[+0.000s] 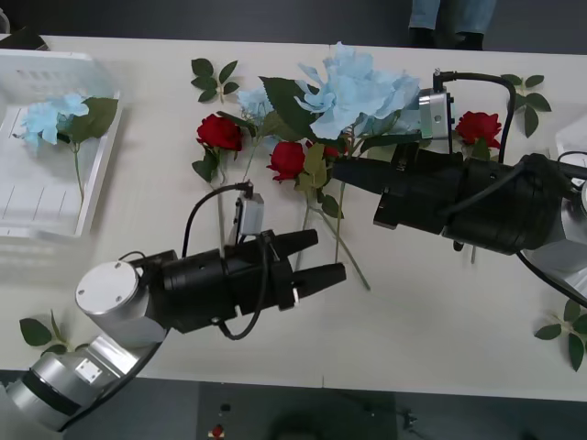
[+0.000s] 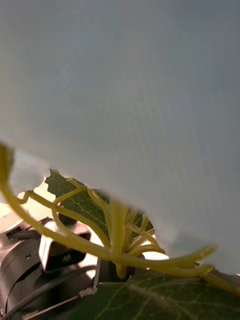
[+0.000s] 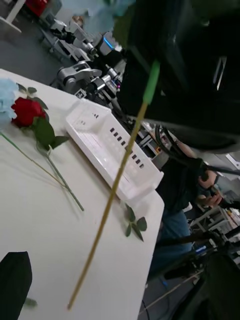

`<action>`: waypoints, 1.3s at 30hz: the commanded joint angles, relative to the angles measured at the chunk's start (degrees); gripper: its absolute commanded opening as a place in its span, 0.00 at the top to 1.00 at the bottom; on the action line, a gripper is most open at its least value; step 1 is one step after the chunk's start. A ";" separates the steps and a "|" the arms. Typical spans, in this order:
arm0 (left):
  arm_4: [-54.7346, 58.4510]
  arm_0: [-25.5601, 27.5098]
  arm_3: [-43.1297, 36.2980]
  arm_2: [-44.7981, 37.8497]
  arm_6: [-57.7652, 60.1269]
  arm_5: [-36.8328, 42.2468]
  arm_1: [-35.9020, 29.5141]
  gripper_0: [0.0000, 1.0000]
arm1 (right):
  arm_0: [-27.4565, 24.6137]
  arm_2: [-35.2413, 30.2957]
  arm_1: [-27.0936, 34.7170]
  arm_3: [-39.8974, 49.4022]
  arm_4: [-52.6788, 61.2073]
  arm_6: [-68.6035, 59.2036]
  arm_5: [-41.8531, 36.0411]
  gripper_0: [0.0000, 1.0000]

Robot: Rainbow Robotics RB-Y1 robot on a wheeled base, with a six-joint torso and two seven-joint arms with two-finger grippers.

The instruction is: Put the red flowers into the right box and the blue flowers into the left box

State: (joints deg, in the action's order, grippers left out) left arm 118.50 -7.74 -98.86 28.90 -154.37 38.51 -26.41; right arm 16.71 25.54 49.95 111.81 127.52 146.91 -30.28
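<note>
My right gripper [image 1: 347,171] is shut on the stem of a big pale blue flower [image 1: 353,87], held up over the table's middle. Its stem [image 3: 112,195] hangs down free, and its bloom [image 2: 125,90] and leaves crowd the right wrist view. My left gripper [image 1: 323,258] hovers open just in front of that stem, holding nothing. Four red flowers lie on the table [image 1: 220,133] [image 1: 287,160] [image 1: 478,126]. The left box [image 1: 101,179] at the far left holds one blue flower [image 1: 46,117]. The right box [image 3: 112,150] lies beyond a red rose [image 3: 25,111]; its edge [image 1: 570,137] shows at the table's right.
A smaller blue bloom [image 1: 257,101] lies behind the held one. Loose green leaf sprigs lie at the back [image 1: 215,78] [image 1: 525,96] and at the front corners [image 1: 41,335] [image 1: 569,335]. The white table [image 1: 431,321] has bare room along its front.
</note>
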 commanded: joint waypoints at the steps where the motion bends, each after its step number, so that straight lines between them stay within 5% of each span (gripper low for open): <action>1: 0.77 -3.77 -0.98 1.60 -0.63 -3.18 0.40 0.00 | 2.01 -0.93 -0.03 1.04 0.54 -1.98 0.05 1.00; 6: 0.77 -7.02 -0.90 3.88 -0.63 -7.58 0.66 0.00 | 2.01 -0.93 -0.03 0.95 0.54 -2.07 0.05 1.00; 8: 0.77 -8.25 -0.90 5.11 -0.63 -9.60 0.66 0.17 | 2.01 -0.93 -0.03 0.95 0.54 -2.07 0.05 1.00; 12: 0.77 -9.75 -0.90 7.05 -0.63 -12.32 0.57 0.88 | 2.01 -0.93 -0.03 1.04 0.54 -2.07 0.05 1.00; 13: 0.77 -9.75 -0.90 7.14 -0.63 -12.41 0.57 0.99 | 2.01 -0.93 -0.03 0.95 0.54 -2.07 0.05 1.00; 32: 2.44 -9.66 -0.90 7.14 -0.63 -14.61 -0.39 1.00 | 2.01 -0.93 -0.12 0.95 0.45 -2.33 0.66 0.98; 33: 2.70 -9.57 -0.90 7.05 -0.63 -14.61 -0.39 1.00 | 2.01 -0.93 -0.03 0.95 0.54 -2.42 0.66 0.84; 34: 3.05 -9.48 -0.90 6.87 -0.63 -14.61 -0.39 1.00 | 2.01 -0.93 -0.03 0.95 0.54 -2.60 0.75 0.43; 36: 3.23 -9.40 -0.90 6.70 -0.63 -14.61 -0.48 1.00 | 2.01 -0.93 -0.12 1.04 0.54 -2.95 0.75 0.03; 39: 3.76 -9.31 -0.98 6.43 -0.63 -14.52 -0.48 1.00 | 2.01 -0.93 -0.12 0.95 0.54 -3.30 0.84 0.00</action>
State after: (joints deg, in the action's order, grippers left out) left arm 121.52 -17.06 -98.82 36.57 -154.36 24.34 -26.15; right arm 16.81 25.54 49.95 111.81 127.52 145.59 -29.60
